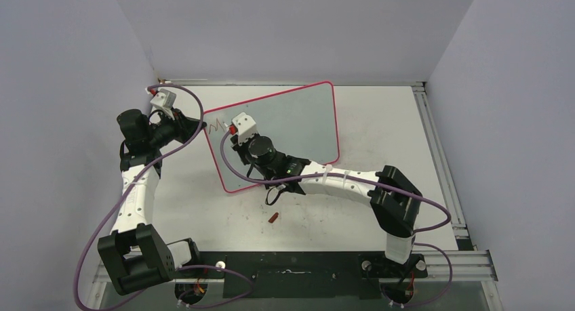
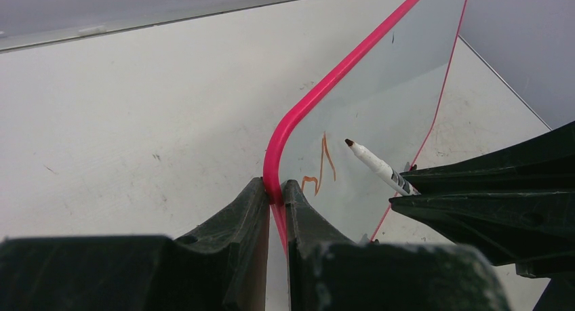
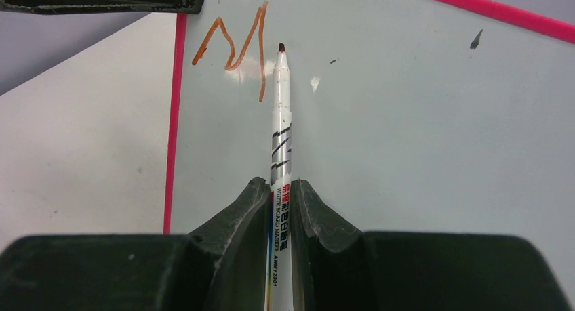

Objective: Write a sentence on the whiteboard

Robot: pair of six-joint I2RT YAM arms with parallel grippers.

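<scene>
The whiteboard (image 3: 420, 135) face looks smooth and glossy with a pale sheen, and its pink rim (image 2: 339, 72) looks like shiny plastic. The marker (image 3: 280, 141) has a slick white plastic barrel with a printed label. The fingers (image 3: 234, 223) are dark matt plastic, scuffed along the edges. The tabletop (image 2: 122, 121) is matt white and lightly scratched.

Top view: fixed, above and behind the arm bases, looking down and forward. It sits far enough back that I get the whole table (image 1: 217, 216) and board (image 1: 298, 121).
Left wrist: very close, sighting along the left gripper (image 2: 274, 189) at the board's rim, so the face runs away at a steep slant.
Right wrist: close, facing the board's face, sighting along the marker (image 3: 280, 121) in the right gripper (image 3: 278, 185).
All three share the "M" (image 3: 262, 53) and the marker tip.
</scene>
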